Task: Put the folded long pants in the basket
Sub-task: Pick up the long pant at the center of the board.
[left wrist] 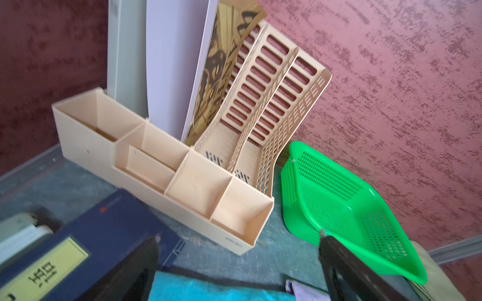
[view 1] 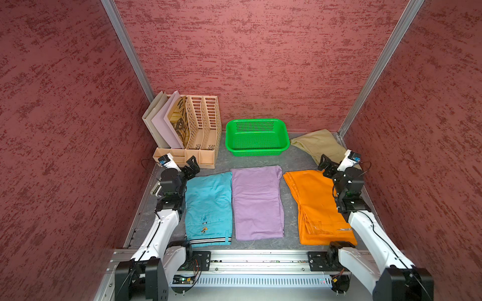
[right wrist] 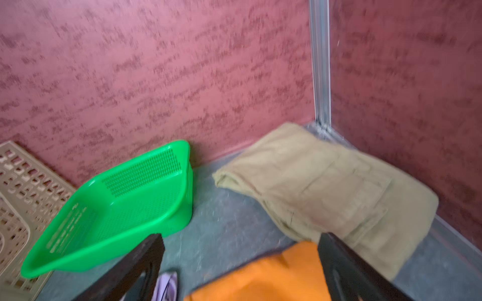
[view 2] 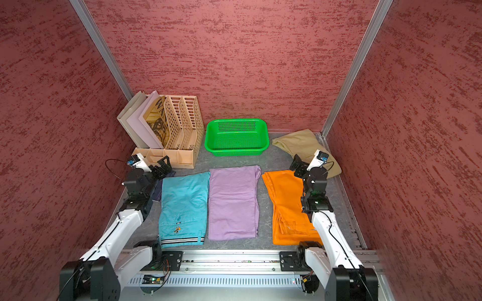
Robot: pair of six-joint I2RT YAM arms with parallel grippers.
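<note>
**Operator:** Where do the folded pants lie?

**Technician:** You will find all four on the grey table, outside the basket. Three form a near row. The teal pants are on the left, and the lilac pants lie edge to edge with them. The orange pants are on the right, apart from the lilac pair. The khaki pants lie in the far right corner, just beside the basket. The basket stands at the back wall next to the peach file rack.

**Operator:** And the grippers?

**Technician:** Your left gripper is over the far left corner of the teal pants, near the file rack. Its jaws are spread with nothing between them. Your right gripper is over the far right corner of the orange pants, by the near edge of the khaki pants. Its jaws are likewise spread and grip nothing. Neither gripper touches cloth.
</note>
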